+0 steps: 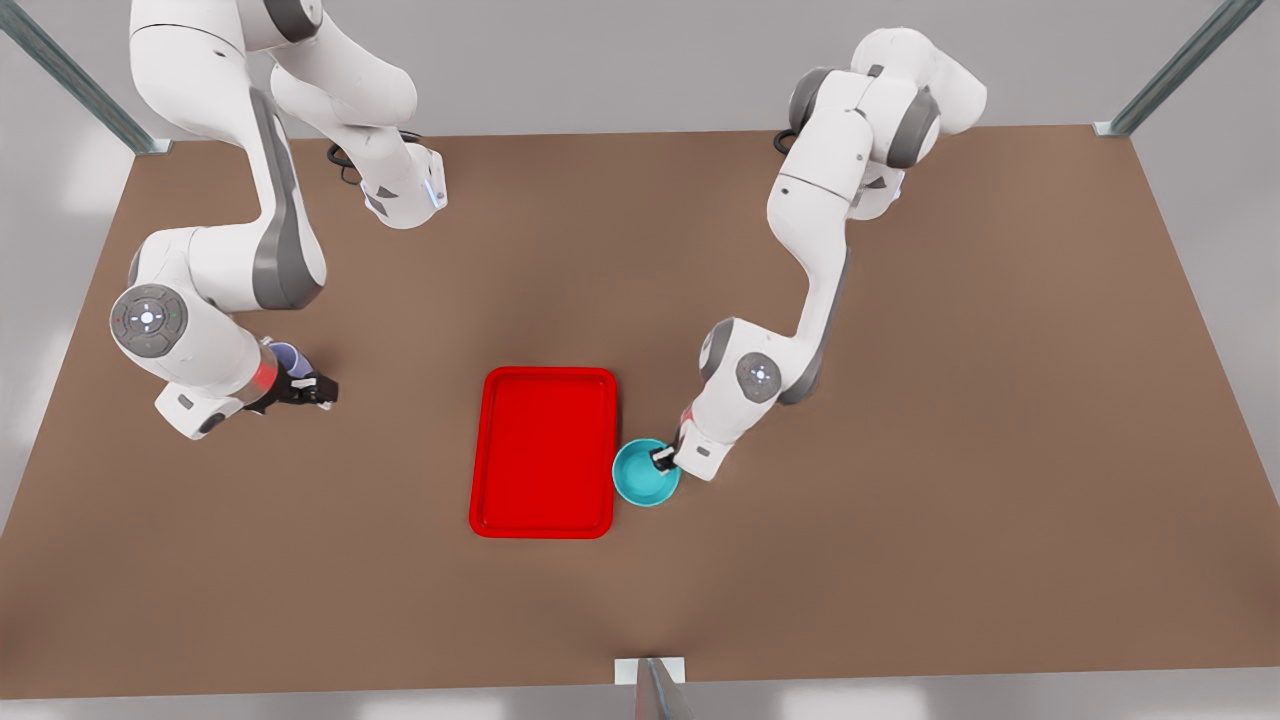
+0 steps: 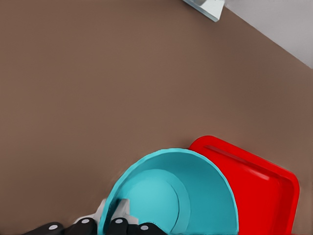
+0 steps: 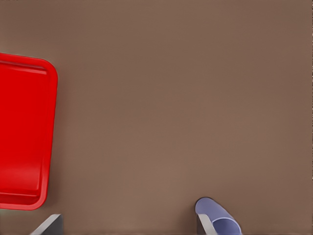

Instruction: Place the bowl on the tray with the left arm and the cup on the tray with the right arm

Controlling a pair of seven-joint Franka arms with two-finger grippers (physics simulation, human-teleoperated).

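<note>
The red tray (image 1: 545, 452) lies flat in the middle of the brown table. The teal bowl (image 1: 640, 480) sits just off the tray's edge on the front view's right. My left gripper (image 1: 662, 459) is shut on the bowl, one finger inside the rim and one outside. In the left wrist view the bowl (image 2: 195, 191) overlaps the tray (image 2: 264, 196), with that gripper (image 2: 110, 215) at its rim. On the front view's left my right gripper (image 1: 312, 388) is open and holds nothing. The lavender cup (image 1: 287, 357) lies just behind it, partly hidden by the wrist. In the right wrist view the cup (image 3: 220, 220) is outside one finger (image 3: 205, 226).
Both arm bases stand at the table's far edge. Metal frame posts rise at the far corners (image 1: 1110, 128), and a small bracket (image 1: 650, 672) sits at the near edge. Bare table surrounds the tray on all sides but the bowl's.
</note>
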